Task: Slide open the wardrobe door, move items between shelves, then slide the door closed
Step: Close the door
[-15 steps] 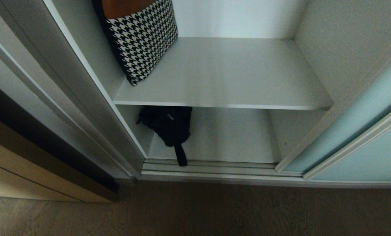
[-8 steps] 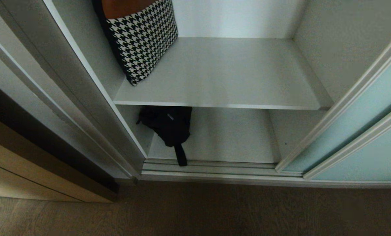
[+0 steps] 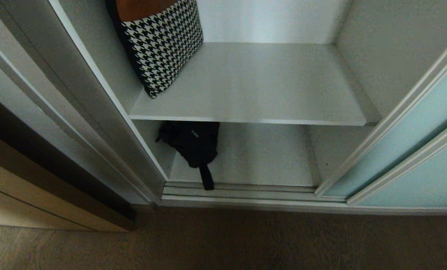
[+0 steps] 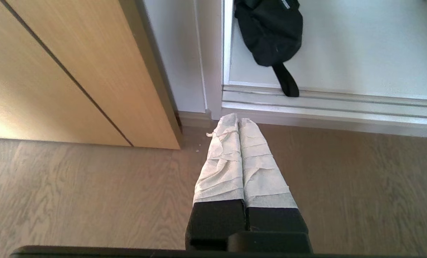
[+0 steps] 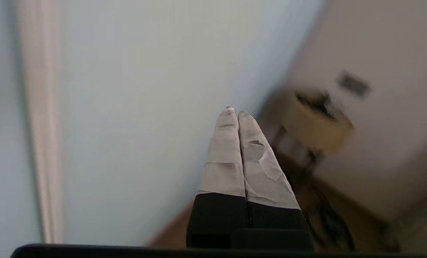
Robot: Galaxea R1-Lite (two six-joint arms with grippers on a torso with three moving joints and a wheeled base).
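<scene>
Head view: we see the wardrobe open, the sliding door (image 3: 407, 131) of pale aqua glass pushed to the right, its silver frame slanting across that side. Neither arm shows here. The houndstooth cushion (image 3: 163, 45) leans upright against the left wall on the upper shelf (image 3: 261, 86); the rest of that board is bare. Below it, on the lower shelf (image 3: 264, 157), a black strappy bag (image 3: 193, 144) sits in the left corner, one strap hanging over onto the floor track (image 3: 246, 189). A tan wooden cabinet (image 3: 39, 195) stands to the left, outside the wardrobe.

In the left wrist view we find the left gripper (image 4: 238, 122) hanging over the wood floor (image 4: 91, 200), taped fingers pressed together, holding nothing, touching nothing. The bag and track lie ahead of it, well apart.

In the right wrist view the right gripper (image 5: 236, 111) also has its taped fingers pressed together with nothing between them. It points along the pale door glass (image 5: 127, 107); whether it touches the glass we cannot tell, as the picture is smeared.
</scene>
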